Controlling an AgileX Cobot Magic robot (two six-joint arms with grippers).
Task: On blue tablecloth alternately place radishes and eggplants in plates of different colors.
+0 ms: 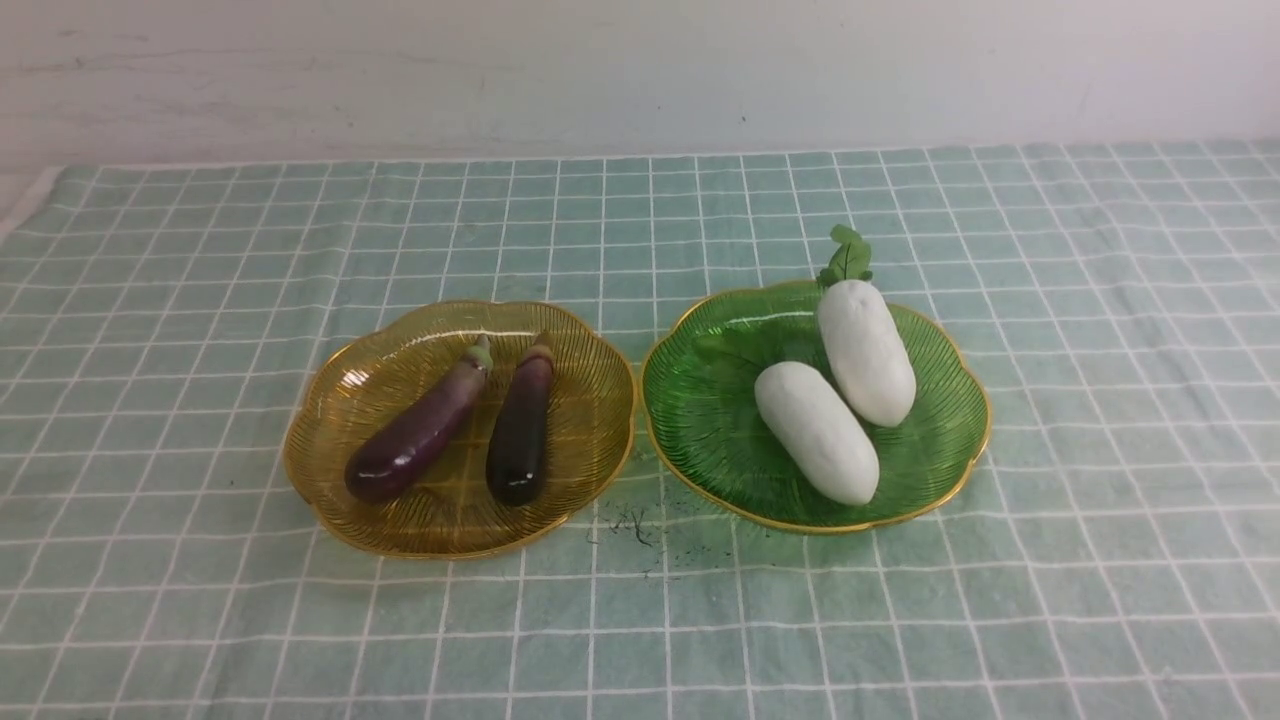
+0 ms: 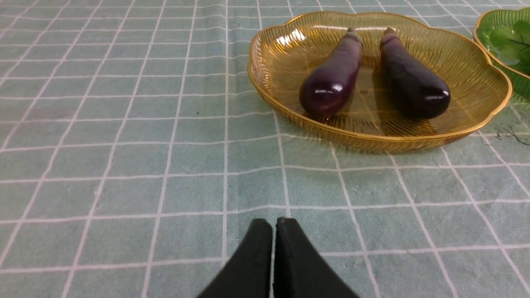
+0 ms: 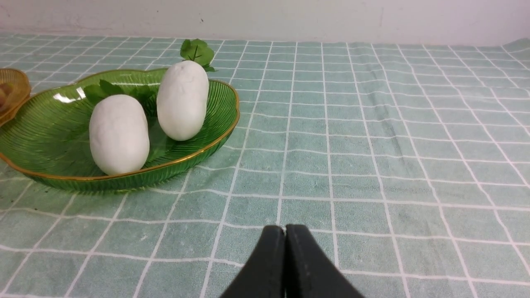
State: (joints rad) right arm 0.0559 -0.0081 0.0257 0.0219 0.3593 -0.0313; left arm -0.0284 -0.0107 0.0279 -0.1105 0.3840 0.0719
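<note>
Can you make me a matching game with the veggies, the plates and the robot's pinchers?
Things:
1. eggplants
2. radishes
3. left tool
4. dark specks

Places or states:
A. in the green plate
B. shut, holding nothing
C. on the cloth between the plates
D. in the amber plate

Pairs: 1-D, 2-A, 3-B, 4-C
</note>
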